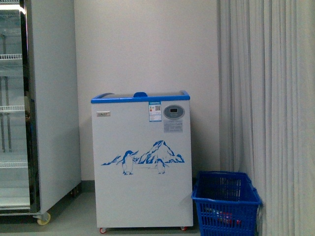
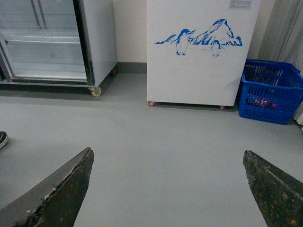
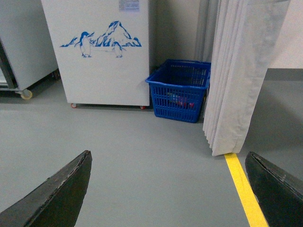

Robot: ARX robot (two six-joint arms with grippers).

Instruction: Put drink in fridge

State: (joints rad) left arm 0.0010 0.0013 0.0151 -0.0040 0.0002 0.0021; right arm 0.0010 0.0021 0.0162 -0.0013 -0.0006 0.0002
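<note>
The fridge is a white chest cooler with a blue top rim, a glass lid and a penguin-and-mountain drawing, standing against the wall. It also shows in the left wrist view and the right wrist view. A blue basket stands on the floor right of it, with coloured items inside that may be drinks. My left gripper is open and empty above bare floor. My right gripper is open and empty above the floor. Neither arm shows in the front view.
A tall grey glass-door cabinet on castors stands left of the fridge. A grey curtain hangs at the right, beside the basket. A yellow floor line runs near the curtain's foot. A dark shoe shows at the floor's edge.
</note>
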